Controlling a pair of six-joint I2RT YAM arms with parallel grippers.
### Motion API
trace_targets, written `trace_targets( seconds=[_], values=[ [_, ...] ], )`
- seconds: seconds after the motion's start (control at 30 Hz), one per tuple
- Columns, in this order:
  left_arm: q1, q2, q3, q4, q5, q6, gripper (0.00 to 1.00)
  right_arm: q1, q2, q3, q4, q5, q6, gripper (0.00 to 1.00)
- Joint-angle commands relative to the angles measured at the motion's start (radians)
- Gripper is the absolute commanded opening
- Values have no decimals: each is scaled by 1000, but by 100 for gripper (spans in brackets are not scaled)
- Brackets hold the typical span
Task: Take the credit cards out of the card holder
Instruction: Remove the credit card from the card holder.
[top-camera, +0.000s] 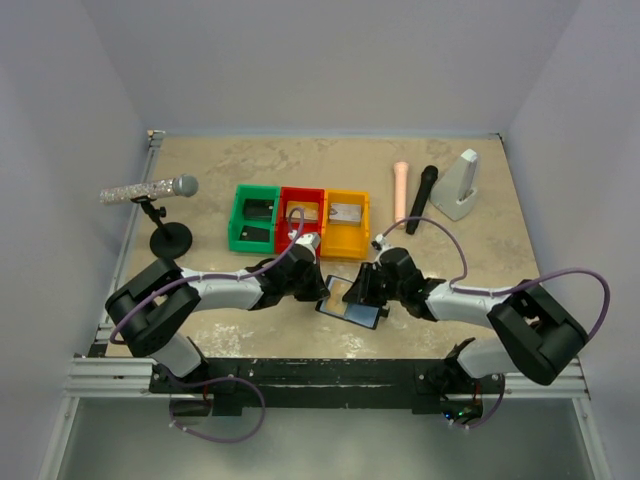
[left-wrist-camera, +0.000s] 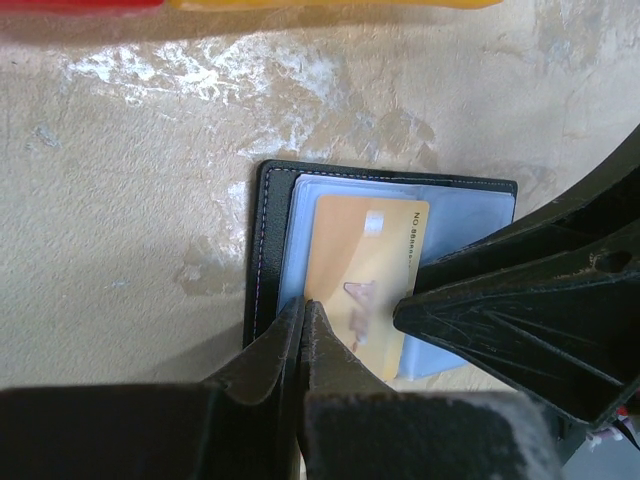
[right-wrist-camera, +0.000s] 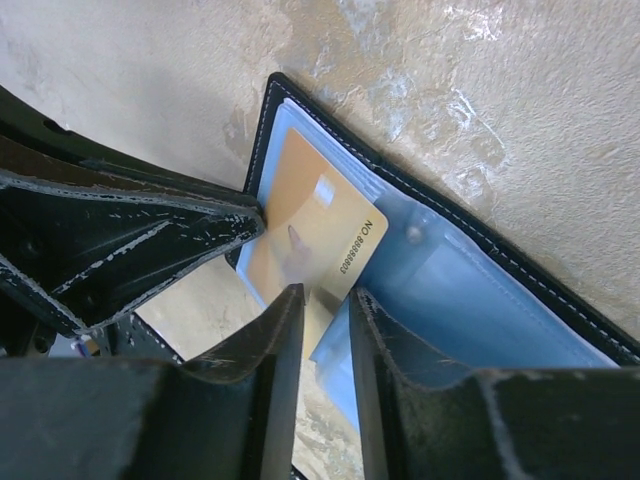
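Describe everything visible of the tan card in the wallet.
The tan card is a thin, glossy orange-tan rectangle, plastic by its look, with a pale chip patch, a dark logo and a number printed along one edge. It lies flat on the pale blue inner face of the open black wallet, apparently partly out. The left gripper meets one edge; the right gripper, jaws slightly apart, sits at the opposite side.

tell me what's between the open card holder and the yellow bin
just bare tabletop between the card holder and the yellow bin, clearest in the left wrist view
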Motion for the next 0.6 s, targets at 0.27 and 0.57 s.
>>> trace_targets(
  seconds=[0.27,0.57],
  values=[
    [1,20,-13,-21,-24,-16,0,-2,12,-36,82,-13,33,20],
    [1,7,-21,-23,-52,-19,0,-9,11,-40,83,-15,29,7]
  ],
)
